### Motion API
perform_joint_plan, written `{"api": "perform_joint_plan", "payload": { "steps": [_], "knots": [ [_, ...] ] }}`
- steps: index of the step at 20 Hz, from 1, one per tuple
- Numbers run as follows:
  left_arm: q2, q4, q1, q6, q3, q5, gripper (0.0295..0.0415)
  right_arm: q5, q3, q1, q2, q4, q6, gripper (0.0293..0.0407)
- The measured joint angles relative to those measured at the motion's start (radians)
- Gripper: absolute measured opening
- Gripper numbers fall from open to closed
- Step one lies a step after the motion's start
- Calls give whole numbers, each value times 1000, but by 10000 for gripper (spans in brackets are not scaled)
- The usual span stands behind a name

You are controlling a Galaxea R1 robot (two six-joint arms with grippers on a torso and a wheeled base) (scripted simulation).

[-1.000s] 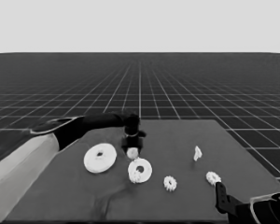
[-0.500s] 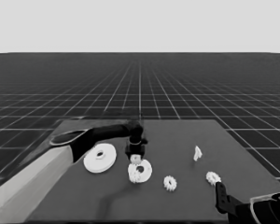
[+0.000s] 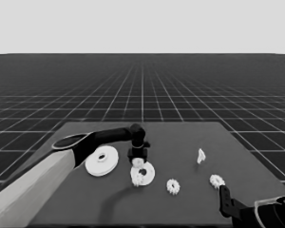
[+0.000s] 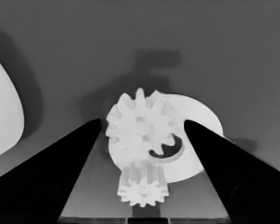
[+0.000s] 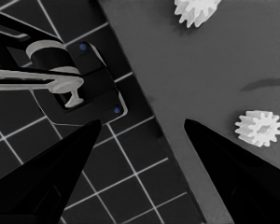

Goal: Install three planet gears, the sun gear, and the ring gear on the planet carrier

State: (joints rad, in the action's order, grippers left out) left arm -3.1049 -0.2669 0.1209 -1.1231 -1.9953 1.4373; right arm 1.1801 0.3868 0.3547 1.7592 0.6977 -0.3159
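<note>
- Pinching a small gear [image 4: 141, 128] between the tips of my left gripper [image 3: 138, 156], I have my fingers [image 4: 60, 172] pressed to its toothed sides; in the left wrist view it fills the gap between them.
- Directly under it lies the smaller round part [image 3: 147, 176], just below the middle of the head view. A second gear [image 4: 142, 191] seems to be seated already at its rim.
- Over the last second my gripper has come down the frame from a spot nearer the table's far edge, carrying the gear along. My grey forearm now fills more of the lower left corner.
- I judge this to be the placing step. The gear is over the part but not yet down on it, so it still has to be lined up and lowered.
- The larger round part [image 3: 102, 160] sits just left of my gripper, untouched; it goes on last.
- A loose gear [image 3: 173, 186] lies right of the smaller part, and a farther gear [image 3: 216, 180] beyond it. A thin white piece [image 3: 200, 155] stands above and between them.
- My right gripper [image 3: 223, 202] waits at the lower right corner, as before; I cannot tell how its fingers are set.
- The dark table [image 3: 180, 137] is flat and plain, with a gridded floor beyond it running to the horizon.
</note>
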Motion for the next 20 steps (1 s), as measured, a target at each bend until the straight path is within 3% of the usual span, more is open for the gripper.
{"api": "perform_joint_plan", "payload": {
  "steps": [6, 9, 16, 17, 18, 20],
  "knots": [
    [0, 0, 0, 0, 0, 0, 385, 0, 0, 0, 0, 0, 0, 385],
    [37, 95, -113, -61, 112, 63, 385, 0, 0, 0, 0, 0, 0, 385],
    [40, 124, -142, -67, 122, 73, 385, 0, 0, 0, 0, 0, 0, 385],
    [305, 56, -220, 414, 583, -263, 408, 0, 0, 0, 0, 0, 0, 385],
    [692, 15, -321, 845, 991, -469, 414, 0, 0, 0, 0, 0, 0, 385],
    [1135, -23, -415, 1256, 1373, -659, 392, 0, 0, 0, 0, 0, 0, 385]
  ]
}}
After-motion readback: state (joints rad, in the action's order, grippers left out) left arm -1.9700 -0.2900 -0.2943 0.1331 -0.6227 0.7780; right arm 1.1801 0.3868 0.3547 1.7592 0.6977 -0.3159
